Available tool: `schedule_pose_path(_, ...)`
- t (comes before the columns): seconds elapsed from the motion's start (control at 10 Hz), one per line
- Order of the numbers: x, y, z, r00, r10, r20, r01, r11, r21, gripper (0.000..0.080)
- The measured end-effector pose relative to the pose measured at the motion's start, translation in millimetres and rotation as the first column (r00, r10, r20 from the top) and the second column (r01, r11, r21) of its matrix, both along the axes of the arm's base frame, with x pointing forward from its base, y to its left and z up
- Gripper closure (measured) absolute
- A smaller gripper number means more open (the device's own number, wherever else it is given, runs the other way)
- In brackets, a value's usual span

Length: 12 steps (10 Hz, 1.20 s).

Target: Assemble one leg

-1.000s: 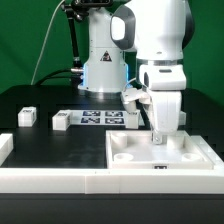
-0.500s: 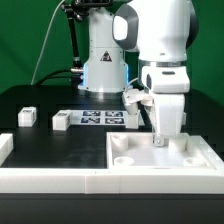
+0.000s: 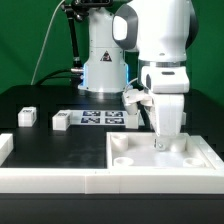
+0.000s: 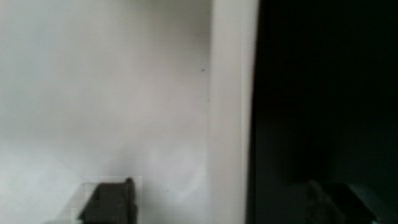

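Observation:
Two small white legs (image 3: 27, 116) (image 3: 61, 121) with marker tags lie on the black table at the exterior view's left. A third white block (image 3: 134, 117) lies just beyond the marker board, partly behind the arm. The large white square tabletop (image 3: 140, 160) with round corner sockets lies at the front right. My gripper (image 3: 162, 143) is low over its far right part. In the wrist view the gripper (image 4: 219, 205) is open and empty. One dark finger (image 4: 111, 200) is over the white panel (image 4: 107, 90), the other over the black table. No leg shows there.
The marker board (image 3: 100, 118) lies flat in the middle of the black table. A white wall (image 3: 60, 180) runs along the front, with a short raised end (image 3: 5, 146) at the exterior view's left. The robot base (image 3: 103, 65) stands at the back.
My gripper has stayed almost still over the tabletop's far edge. The legs have not moved, but the panel has moved slightly toward the front wall.

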<state>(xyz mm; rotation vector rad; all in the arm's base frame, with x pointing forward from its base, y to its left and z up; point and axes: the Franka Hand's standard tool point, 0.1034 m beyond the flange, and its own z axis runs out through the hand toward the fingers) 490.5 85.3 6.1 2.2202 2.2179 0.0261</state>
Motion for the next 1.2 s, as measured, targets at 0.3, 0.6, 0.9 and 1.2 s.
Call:
schedule_pose_path(0.3,0.0,-0.2,0.0,1.0,0.0,0.0,0.0,1.0,0.0,0.0161)
schedule_pose_path(0.6,-0.5,-0.3,0.2,1.0,0.0,0.0,0.0,1.0,0.0,0.0151)
schedule_pose_path(0.9,-18.8,4.6,41.9,0.998,-0.052,0.034,0.053,0.998,-0.015,0.0151)
schedule_pose_path(1.2,-43.3,12.6,73.4,0.985,-0.16,0.062,0.161,0.987,-0.019,0.0151)
